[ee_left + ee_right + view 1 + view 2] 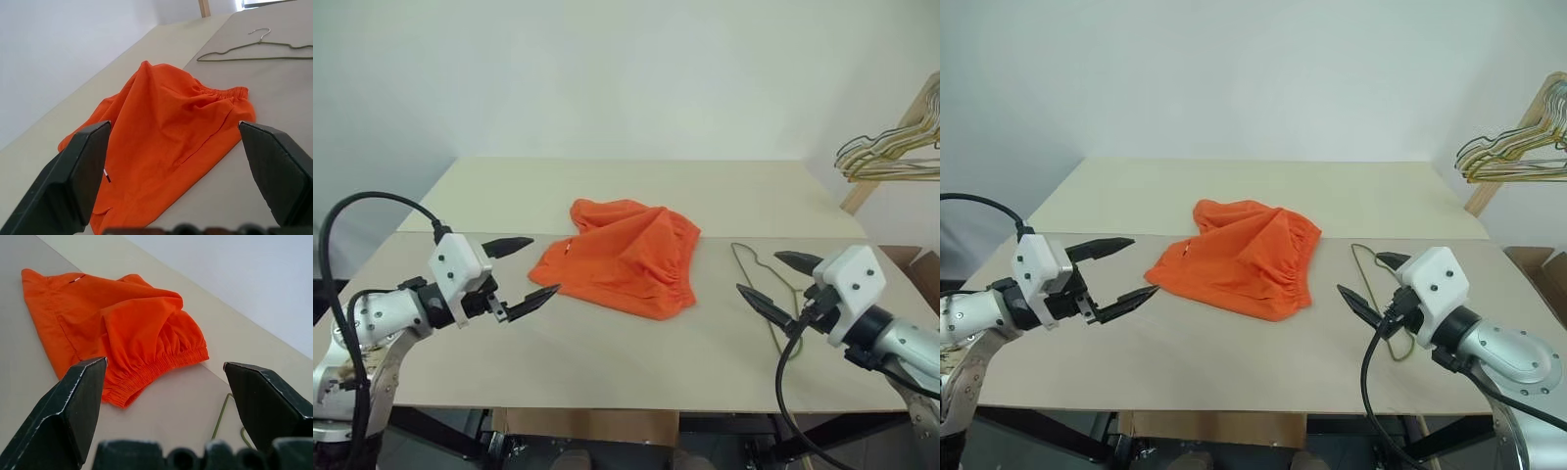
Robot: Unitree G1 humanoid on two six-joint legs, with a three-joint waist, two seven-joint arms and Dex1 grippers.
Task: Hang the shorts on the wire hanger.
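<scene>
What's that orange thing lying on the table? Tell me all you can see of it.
It is a pair of bright orange shorts of soft, thin-looking fabric, lying crumpled and partly folded on the pale table. A gathered elastic waistband runs along one edge, and a small white tag shows. Only the table touches it.

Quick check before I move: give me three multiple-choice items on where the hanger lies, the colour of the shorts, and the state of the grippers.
1. Where does the wire hanger lie?
A. flat on the table, beside the shorts
B. on top of the shorts
C. in the left gripper

2. What colour are the shorts?
A. blue
B. orange
C. grey

3. How do the left gripper and the right gripper stand?
A. both open, empty
B. left shut on the shorts
C. right shut on the hanger

Answers: 1 A, the wire rests on bare tabletop apart from the fabric; 2 B, bright orange cloth; 3 A, fingers spread with nothing between them.
</scene>
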